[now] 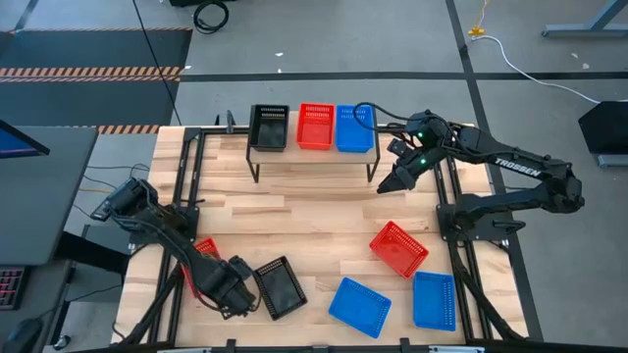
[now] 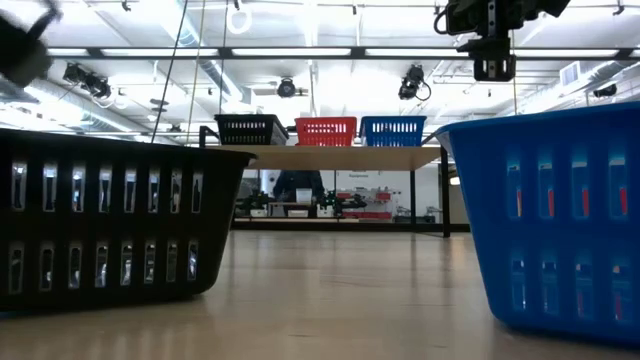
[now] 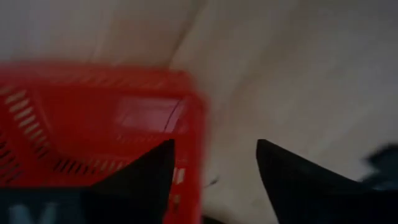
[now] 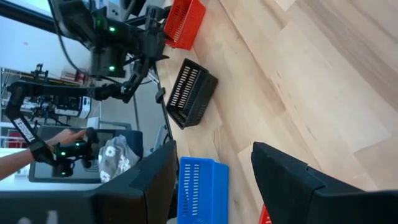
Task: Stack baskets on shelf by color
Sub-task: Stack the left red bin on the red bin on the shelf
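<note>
Black slotted plastic fills the nearest ground: a black basket point(image 1: 281, 287) sits at the front edge of the butcher-block table point(image 1: 314, 211), its walls cut with upright slots, just beside the left gripper point(image 1: 238, 295). That gripper hangs low with its two dark tapered fingers spread wide, gripping nothing — in its wrist view one finger point(image 3: 143, 180) overlaps the rim of a red basket point(image 3: 93, 124), the other lies over bare wood. From above, that red basket point(image 1: 203, 257) peeks out beneath the left arm.

Along the same front edge, to the right, lie two blue baskets — one tilted point(image 1: 359, 306), one squared to the table point(image 1: 434, 300) — shallow rectangles of mesh with rounded corners. A little farther back another red basket point(image 1: 398, 248) rests askew, near both blue ones.

Mid-table the pale wooden planks are bare. Beyond them stands the shelf point(image 1: 316, 155), a light wooden top on thin black metal legs, carrying three baskets in a row, side by side: black point(image 1: 268, 127), red point(image 1: 316, 126), blue point(image 1: 355, 128).

The right gripper point(image 1: 392, 182) hovers just off the shelf's right end, above the table, its fingers apart and empty. In its wrist view a person's hand point(image 4: 69, 135) shows in the room beyond.
</note>
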You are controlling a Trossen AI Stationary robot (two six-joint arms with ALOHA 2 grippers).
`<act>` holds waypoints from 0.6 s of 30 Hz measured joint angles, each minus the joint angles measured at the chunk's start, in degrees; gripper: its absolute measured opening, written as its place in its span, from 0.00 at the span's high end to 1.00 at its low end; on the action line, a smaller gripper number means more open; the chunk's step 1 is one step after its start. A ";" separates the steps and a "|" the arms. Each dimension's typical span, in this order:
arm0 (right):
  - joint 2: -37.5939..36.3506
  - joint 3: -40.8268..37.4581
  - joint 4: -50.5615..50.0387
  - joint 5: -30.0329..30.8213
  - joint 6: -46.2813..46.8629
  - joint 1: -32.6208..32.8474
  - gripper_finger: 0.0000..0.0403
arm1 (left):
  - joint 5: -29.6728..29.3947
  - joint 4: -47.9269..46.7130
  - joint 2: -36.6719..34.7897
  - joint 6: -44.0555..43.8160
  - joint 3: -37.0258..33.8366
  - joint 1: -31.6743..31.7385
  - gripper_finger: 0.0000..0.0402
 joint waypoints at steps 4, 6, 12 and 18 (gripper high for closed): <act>0.00 0.00 -0.02 -0.22 0.27 -0.45 0.47 | 1.45 -0.09 0.00 -2.16 -3.20 -0.02 0.32; 0.02 0.00 -0.02 -0.26 0.29 -0.53 0.47 | 0.91 1.00 -0.04 -2.57 -3.65 0.00 0.30; 0.02 0.00 -0.04 -0.26 0.26 -0.53 0.47 | -1.05 14.90 -0.09 -2.75 -9.35 -0.32 0.30; 0.02 0.00 -0.09 -0.26 0.16 -0.55 0.47 | 7.30 19.73 -0.70 -2.86 -14.50 1.20 0.48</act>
